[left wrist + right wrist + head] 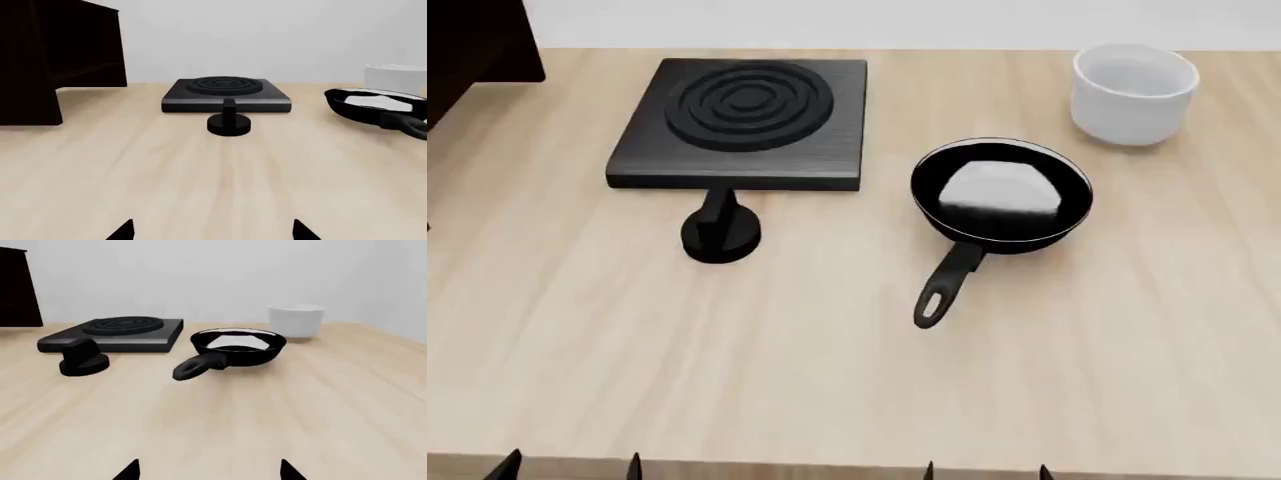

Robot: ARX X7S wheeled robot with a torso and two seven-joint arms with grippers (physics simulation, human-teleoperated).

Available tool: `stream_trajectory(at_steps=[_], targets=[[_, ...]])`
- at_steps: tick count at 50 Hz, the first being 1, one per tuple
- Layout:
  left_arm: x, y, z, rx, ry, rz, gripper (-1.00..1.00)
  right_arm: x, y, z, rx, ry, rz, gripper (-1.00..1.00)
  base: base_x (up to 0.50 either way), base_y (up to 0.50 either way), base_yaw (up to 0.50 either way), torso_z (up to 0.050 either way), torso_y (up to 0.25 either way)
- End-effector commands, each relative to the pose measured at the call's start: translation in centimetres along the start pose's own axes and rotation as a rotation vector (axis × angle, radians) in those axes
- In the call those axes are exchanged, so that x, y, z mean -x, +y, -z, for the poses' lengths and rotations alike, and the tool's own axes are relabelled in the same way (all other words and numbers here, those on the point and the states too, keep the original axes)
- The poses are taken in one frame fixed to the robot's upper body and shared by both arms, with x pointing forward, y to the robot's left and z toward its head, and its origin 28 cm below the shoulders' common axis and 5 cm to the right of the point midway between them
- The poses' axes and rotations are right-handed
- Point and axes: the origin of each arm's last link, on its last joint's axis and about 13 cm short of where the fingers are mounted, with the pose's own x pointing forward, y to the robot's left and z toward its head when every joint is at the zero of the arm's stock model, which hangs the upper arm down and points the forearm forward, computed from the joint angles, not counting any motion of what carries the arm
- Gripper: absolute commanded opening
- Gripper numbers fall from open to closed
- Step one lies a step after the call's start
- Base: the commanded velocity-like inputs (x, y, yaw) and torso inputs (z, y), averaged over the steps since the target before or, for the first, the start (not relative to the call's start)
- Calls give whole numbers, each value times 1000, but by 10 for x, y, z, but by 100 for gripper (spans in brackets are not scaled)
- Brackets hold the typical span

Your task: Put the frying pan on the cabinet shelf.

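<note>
**Black pan sits on the pale table, both grippers spread at the near edge**

Black and glossy, the round frying pan (1001,190) with its thin light rim rests flat on the pale wooden tabletop (827,380), a pale reflection across its base. Its long black handle (945,285) runs toward the robot and slightly to the left, ending in a loop hole. Nothing touches the pan.

Beyond it to the right, apart from it, stands a white round bowl (1134,93). To the pan's left lies a square black stove plate (743,122) with concentric rings on top; a round black knob (721,235) with a raised grip sits on the table just in front of the plate's near edge.

At the far left corner of the head view, only a dark edge of the tall, nearly black wooden cabinet (474,45) shows. The left wrist view gives more of it: a boxy dark body with a flat cabinet shelf (87,75) set back in shadow, well apart from the pan.

The left gripper (570,466) and right gripper (985,469) show only as dark fingertips at the table's near edge. Each pair stands spread apart, holding nothing, with bare wood between the tips in both wrist views.
</note>
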Motion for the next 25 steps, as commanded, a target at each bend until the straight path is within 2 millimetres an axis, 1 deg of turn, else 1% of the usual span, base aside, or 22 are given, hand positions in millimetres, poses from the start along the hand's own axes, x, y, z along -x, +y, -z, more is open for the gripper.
stream_trajectory(at_steps=[1, 4, 9, 14, 25], targets=[[0, 0, 0, 0, 0, 0, 100, 0, 0, 0, 0, 0, 0, 100, 0, 0, 0, 0, 0], [0, 0, -1, 6, 2, 2, 100, -1, 0, -1, -1, -7, -1, 100, 0, 0, 0, 0, 0], [-1, 0, 4, 19, 19, 5, 100, -1, 1, -1, 8, -4, -2, 100, 0, 0, 0, 0, 0], [0, -2, 1, 24, -6, 40, 100, -4, 0, 1, 12, 1, 0, 100, 0, 0, 0, 5, 0], [0, -1, 3, 41, 0, 34, 100, -3, 1, 1, 33, 5, -1, 100, 0, 0, 0, 50, 0]])
